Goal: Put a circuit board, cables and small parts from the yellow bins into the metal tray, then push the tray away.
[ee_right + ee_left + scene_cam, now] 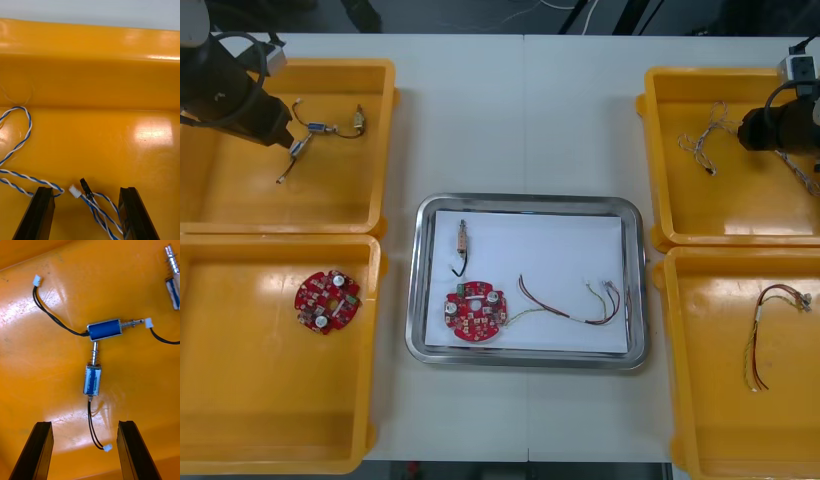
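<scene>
My left gripper [280, 133] hovers over the far left yellow bin [240, 200], open [84, 423]. A small metal part [92, 379] with a black cable lies just ahead of its fingers, with a second one [105, 329] crossing it beyond. My right gripper [745, 130] is over the far right yellow bin [680, 215], also open [85, 189]. A twisted blue and white cable [101, 213] ends between its fingers. The metal tray [635, 215] holds a red circuit board [475, 312], a small metal part [462, 240] and a red and yellow cable [570, 300].
The near left bin [240, 420] holds another circuit board [327, 300]. The near right bin [710, 420] holds a red and yellow cable [765, 335]. More blue and white cable [705, 140] lies in the far right bin. A third small metal part [172, 292] lies farther off.
</scene>
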